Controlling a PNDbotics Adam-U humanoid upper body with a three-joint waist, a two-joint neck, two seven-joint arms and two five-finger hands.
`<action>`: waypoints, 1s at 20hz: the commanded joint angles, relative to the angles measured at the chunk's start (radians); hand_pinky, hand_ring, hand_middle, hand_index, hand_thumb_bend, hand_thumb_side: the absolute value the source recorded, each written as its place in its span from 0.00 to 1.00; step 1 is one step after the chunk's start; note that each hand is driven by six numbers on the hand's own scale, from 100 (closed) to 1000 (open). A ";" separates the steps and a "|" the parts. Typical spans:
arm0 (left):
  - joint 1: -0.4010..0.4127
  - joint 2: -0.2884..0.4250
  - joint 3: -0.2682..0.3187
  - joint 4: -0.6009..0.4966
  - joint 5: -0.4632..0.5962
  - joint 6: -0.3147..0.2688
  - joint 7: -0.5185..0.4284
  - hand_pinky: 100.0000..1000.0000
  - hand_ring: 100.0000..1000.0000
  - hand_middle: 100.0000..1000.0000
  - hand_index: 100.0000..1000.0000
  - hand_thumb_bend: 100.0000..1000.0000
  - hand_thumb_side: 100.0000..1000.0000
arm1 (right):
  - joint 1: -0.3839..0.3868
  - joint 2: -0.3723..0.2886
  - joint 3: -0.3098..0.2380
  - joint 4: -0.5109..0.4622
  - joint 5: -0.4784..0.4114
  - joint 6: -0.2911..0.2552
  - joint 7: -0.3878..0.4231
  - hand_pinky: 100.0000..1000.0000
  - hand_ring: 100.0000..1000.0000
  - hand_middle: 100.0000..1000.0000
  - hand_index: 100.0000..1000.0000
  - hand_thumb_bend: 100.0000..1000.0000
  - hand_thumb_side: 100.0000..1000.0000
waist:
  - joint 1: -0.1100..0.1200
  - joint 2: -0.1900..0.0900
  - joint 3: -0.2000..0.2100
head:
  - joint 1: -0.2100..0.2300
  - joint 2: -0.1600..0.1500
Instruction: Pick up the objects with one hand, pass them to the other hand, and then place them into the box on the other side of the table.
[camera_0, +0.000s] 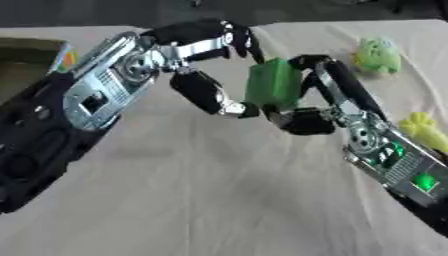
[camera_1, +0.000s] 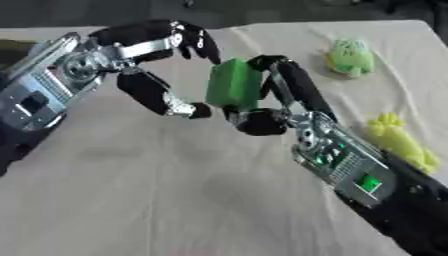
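A green block (camera_0: 273, 82) hangs above the middle of the beige table, held in my right hand alone. My right hand (camera_0: 360, 131) comes in from the lower right; its fingers (camera_0: 339, 82) curl round the block's right side and its thumb sits under it. My left hand (camera_0: 144, 62) reaches from the left. Its fingertips (camera_0: 249, 47) are near the block's upper left corner and its thumb (camera_0: 214, 97) is near the lower left corner.
An open cardboard box (camera_0: 22, 55) stands at the table's far left, partly behind my left arm. A light green soft toy (camera_1: 350, 57) lies at the far right. A yellow toy (camera_1: 398, 142) lies beside my right forearm.
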 joint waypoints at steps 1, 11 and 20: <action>-0.014 -0.009 0.009 0.017 -0.019 -0.013 0.016 0.74 0.78 0.78 0.79 0.49 0.38 | -0.017 -0.016 -0.007 -0.019 -0.009 0.001 -0.006 0.72 0.46 0.34 0.46 0.00 0.00 | -0.001 -0.017 -0.003 | -0.001 0.000; -0.011 -0.027 0.008 0.060 -0.032 -0.045 0.113 0.74 0.78 0.78 0.80 0.51 0.33 | -0.017 -0.009 0.021 -0.019 -0.030 -0.010 -0.050 0.71 0.45 0.34 0.46 0.00 0.00 | 0.006 -0.015 -0.002 | -0.002 -0.007; -0.014 -0.020 0.001 0.047 -0.020 -0.035 0.223 0.74 0.79 0.77 0.79 0.55 0.27 | -0.015 -0.006 0.026 -0.019 -0.024 -0.010 -0.061 0.71 0.45 0.34 0.46 0.00 0.00 | 0.007 -0.013 -0.002 | -0.004 -0.009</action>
